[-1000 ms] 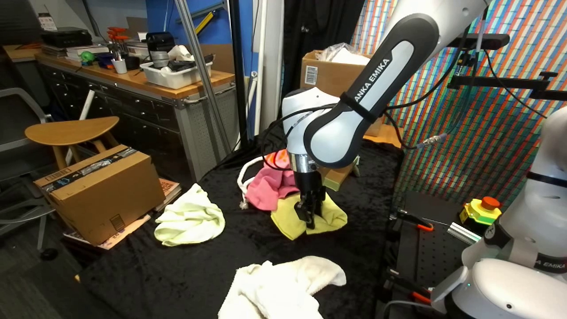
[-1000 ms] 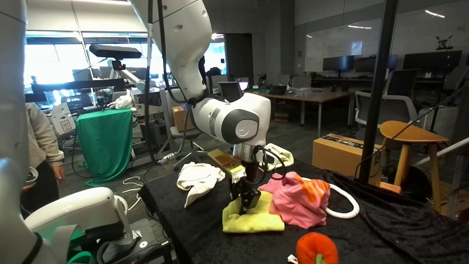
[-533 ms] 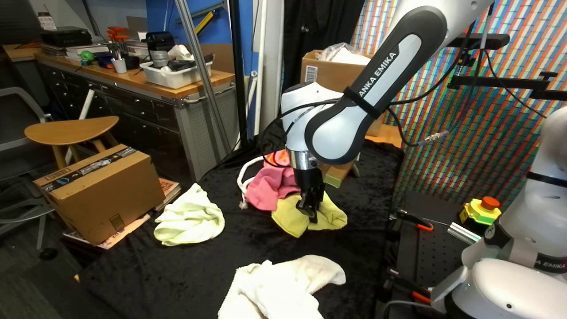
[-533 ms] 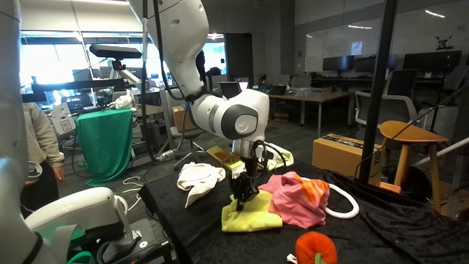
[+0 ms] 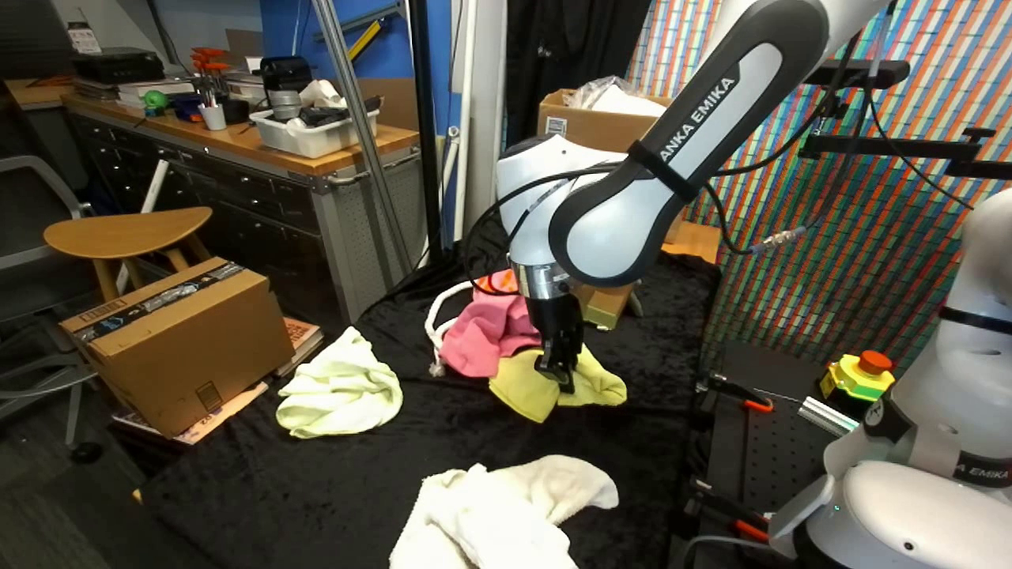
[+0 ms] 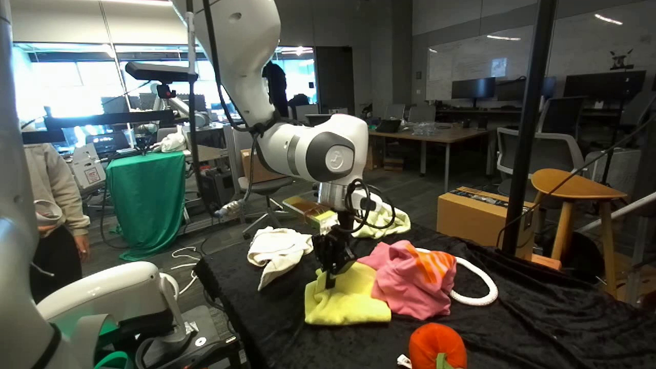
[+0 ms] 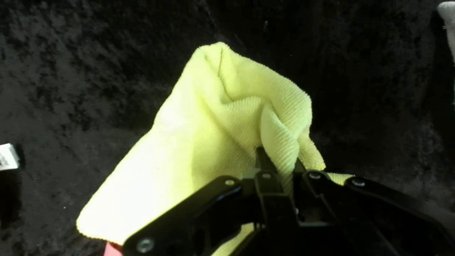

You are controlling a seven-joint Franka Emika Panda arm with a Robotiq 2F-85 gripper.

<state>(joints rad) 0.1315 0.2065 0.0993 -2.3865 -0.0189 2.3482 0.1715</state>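
The yellow cloth (image 7: 202,142) has shifted slightly since the earlier frame and lies on the counter (image 5: 332,498), touching the pink bundle (image 6: 410,289), probably light, limp and soft, and well held by the raised fold that the pincer (image 7: 280,160) is pinching.

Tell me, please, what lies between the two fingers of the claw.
A pinched fold of the yellow cloth lies between the fingers of the claw; the wrist view shows this.
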